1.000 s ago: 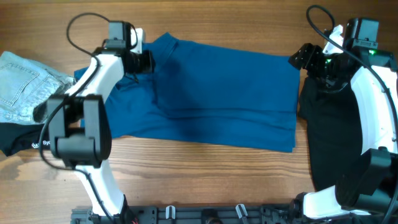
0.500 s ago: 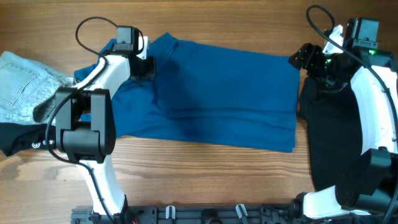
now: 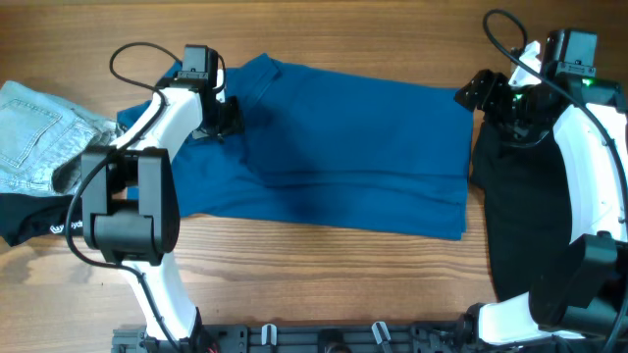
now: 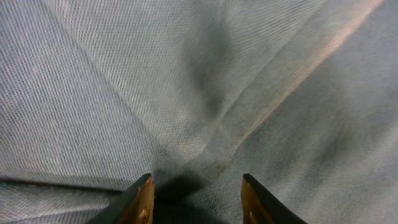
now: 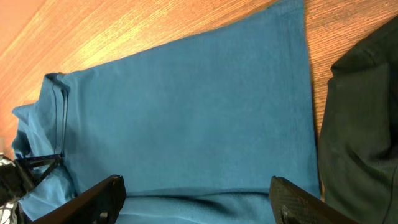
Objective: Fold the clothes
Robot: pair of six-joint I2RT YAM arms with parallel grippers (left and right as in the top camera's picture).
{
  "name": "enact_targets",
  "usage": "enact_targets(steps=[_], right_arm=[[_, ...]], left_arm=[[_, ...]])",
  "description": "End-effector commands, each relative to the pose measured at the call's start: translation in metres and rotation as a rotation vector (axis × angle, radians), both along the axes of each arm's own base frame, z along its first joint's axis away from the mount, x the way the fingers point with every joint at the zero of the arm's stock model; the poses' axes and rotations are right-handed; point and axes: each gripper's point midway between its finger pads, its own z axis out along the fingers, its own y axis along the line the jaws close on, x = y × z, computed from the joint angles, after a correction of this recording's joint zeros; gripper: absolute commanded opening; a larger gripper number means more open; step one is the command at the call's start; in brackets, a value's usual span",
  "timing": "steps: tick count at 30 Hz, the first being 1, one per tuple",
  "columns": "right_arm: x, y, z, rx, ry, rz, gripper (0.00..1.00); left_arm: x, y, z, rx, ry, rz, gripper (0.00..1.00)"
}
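Blue shirt spread mid-worktop, its left end bunched. In the left wrist view we see the left gripper spread, tips on its weave; overhead, those fingers are too dark to resolve. Right gripper spread, empty, over the shirt's right edge. Jeans are cut off at left.

Matt cloth, grained wood.
The mid-blue cloth shirt shows a fine matt knit; the pale denim jeans look coarser; the brown wooden table is smooth-grained.
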Motion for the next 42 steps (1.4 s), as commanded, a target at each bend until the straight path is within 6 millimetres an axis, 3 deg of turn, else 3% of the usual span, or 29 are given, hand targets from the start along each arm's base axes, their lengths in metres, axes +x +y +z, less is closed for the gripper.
enact_targets(steps=[1, 4, 7, 9, 12, 16, 18, 22, 23, 27, 30, 34, 40, 42], right_arm=[[-0.002, -0.001, 0.007, -0.002, -0.007, -0.005, 0.79], [-0.002, -0.005, 0.005, -0.020, -0.002, -0.014, 0.80], [-0.003, -0.005, 0.005, -0.020, -0.001, -0.015, 0.80], [-0.005, -0.004, 0.004, -0.019, 0.009, -0.014, 0.80], [-0.004, -0.004, 0.004, -0.019, 0.007, -0.015, 0.80], [-0.004, -0.006, 0.003, -0.029, 0.010, -0.019, 0.80], [-0.001, -0.009, 0.004, -0.045, -0.003, -0.024, 0.80], [0.030, -0.017, 0.013, -0.081, -0.131, -0.027, 0.73], [0.041, -0.024, 0.006, -0.106, -0.146, -0.040, 0.73], [0.071, -0.033, -0.035, -0.128, -0.143, -0.042, 0.73], [0.095, -0.038, -0.090, -0.123, -0.116, -0.052, 0.73], [0.108, -0.046, -0.148, -0.120, -0.065, -0.117, 0.73], [0.107, -0.045, -0.177, -0.107, -0.028, -0.119, 0.73], [0.105, -0.031, -0.185, -0.035, -0.015, -0.082, 0.63]], left_arm=[[-0.008, 0.000, -0.010, -0.011, 0.044, 0.051, 0.48], [-0.003, -0.001, -0.015, -0.013, 0.031, 0.051, 0.48], [0.022, -0.003, -0.009, -0.024, -0.072, 0.050, 0.47], [0.031, -0.004, -0.006, -0.029, -0.110, 0.050, 0.38], [0.028, -0.004, -0.008, -0.028, -0.097, 0.050, 0.07], [0.018, -0.001, -0.009, -0.027, -0.056, 0.054, 0.04], [0.024, 0.007, 0.010, -0.030, -0.095, 0.074, 0.04], [0.035, 0.046, 0.065, -0.053, -0.210, 0.200, 0.04], [0.037, 0.062, 0.085, -0.089, -0.249, 0.254, 0.04], [0.038, 0.072, 0.114, -0.196, -0.307, 0.285, 0.04], [0.038, 0.071, 0.117, -0.203, -0.312, 0.283, 0.04], [0.036, 0.071, 0.116, -0.202, -0.305, 0.284, 0.04], [0.033, 0.071, 0.114, -0.201, -0.289, 0.286, 0.04], [0.031, 0.071, 0.112, -0.201, -0.278, 0.287, 0.04]])
